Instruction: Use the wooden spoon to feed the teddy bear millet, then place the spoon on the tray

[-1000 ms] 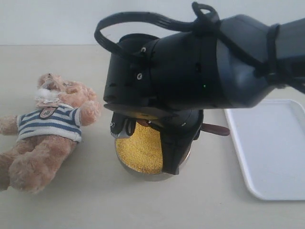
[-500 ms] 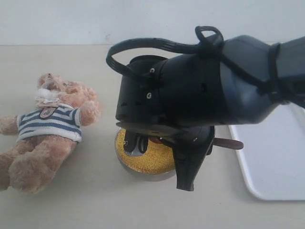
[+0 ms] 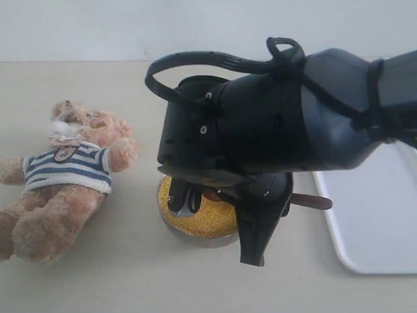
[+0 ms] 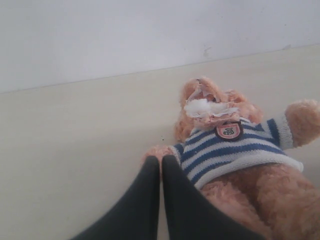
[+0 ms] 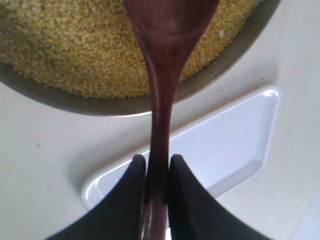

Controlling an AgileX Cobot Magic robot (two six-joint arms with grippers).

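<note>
The dark wooden spoon (image 5: 161, 90), pinched by its slim handle in the right end effector (image 5: 156, 161), has its oval bowl over the grainy millet (image 5: 70, 45) at frame centre. Its handle end has shifted right, nearer the rim of the white tray (image 3: 378, 218). The fluffy teddy bear (image 3: 65, 176) lies at left, with bare counter (image 3: 130, 280) between. The left end effector (image 4: 160, 161) is closed and empty.

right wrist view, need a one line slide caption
Right fingers shut on the wooden spoon handle, its bowl over millet in the metal bowl, tray nearby

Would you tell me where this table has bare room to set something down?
Bare: the table between teddy bear and wall, the near strip from bear to tray, and the tray's visible part. Crowded: the millet bowl, where the right gripper holds the wooden spoon.
</note>
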